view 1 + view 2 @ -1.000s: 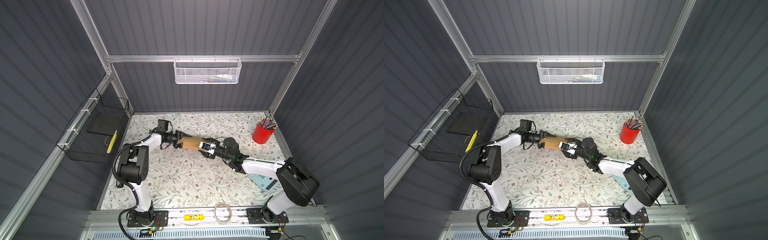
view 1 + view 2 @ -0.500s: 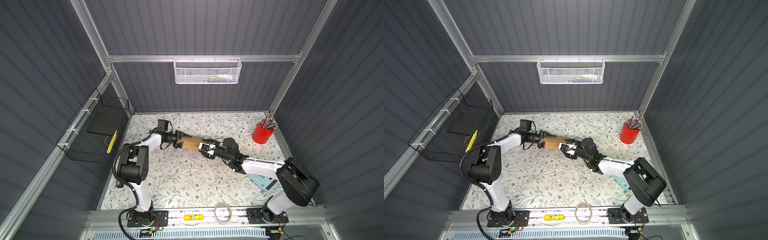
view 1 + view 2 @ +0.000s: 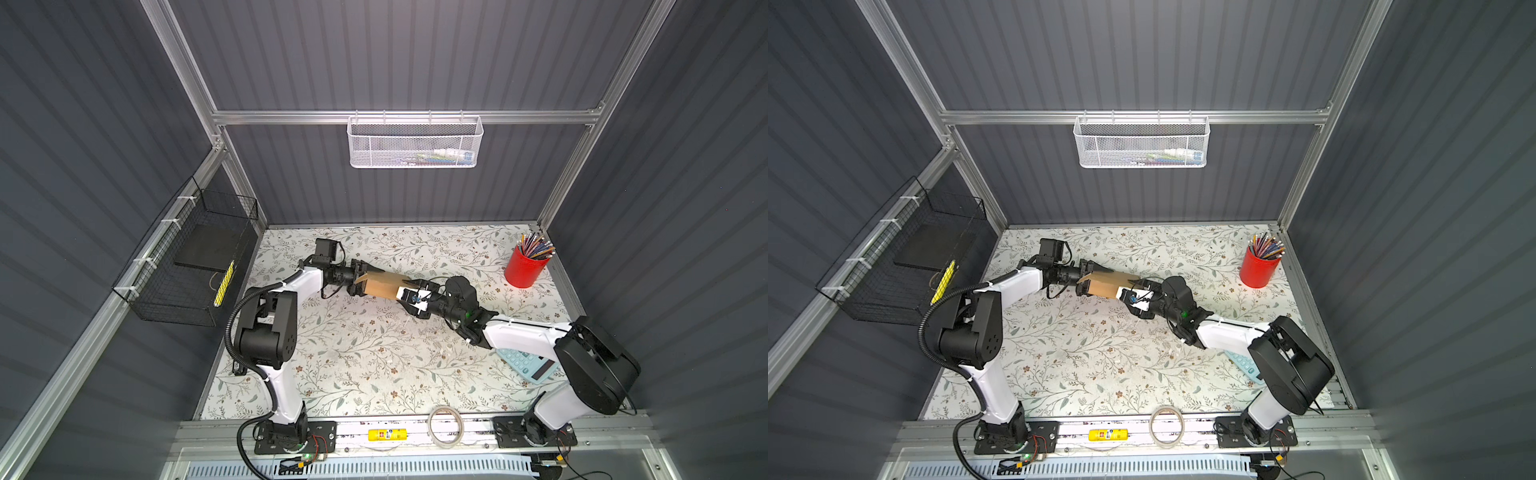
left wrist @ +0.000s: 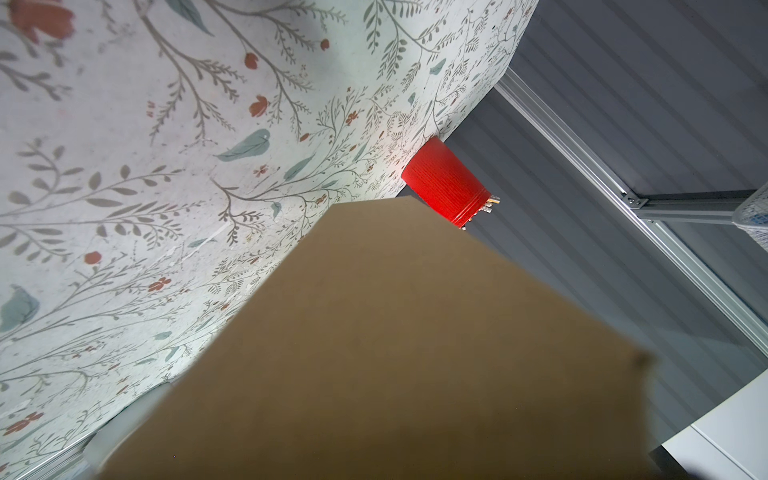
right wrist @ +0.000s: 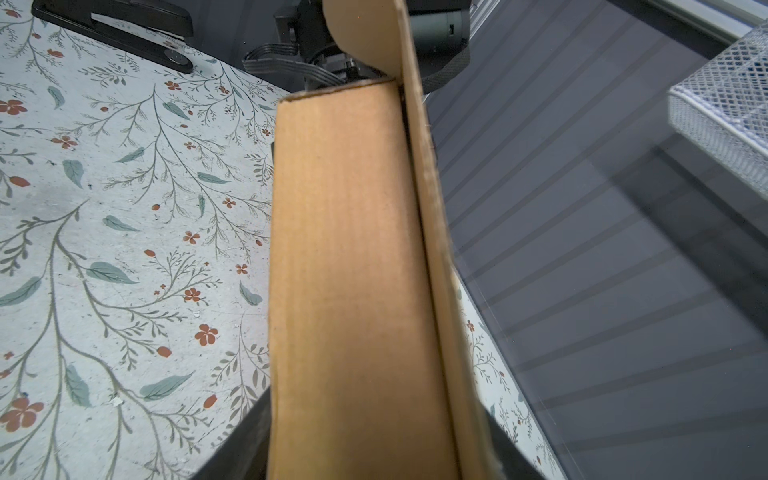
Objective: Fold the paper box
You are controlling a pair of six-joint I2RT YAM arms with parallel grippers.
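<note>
Right wrist view: paper box [image 5: 349, 270], plain brown cardboard, runs lengthwise out of the right end effector [image 5: 374, 405], with a dark finger [image 5: 239, 446] on either side; the jaws are partly spread and clasp it. In both top views the box hangs above the floral desk [image 3: 374, 357], spanning between both end effectors. Left end effector [image 3: 358, 283]: at the box's opposite end, beside a raised flap; whether it grips cannot be told.
</note>
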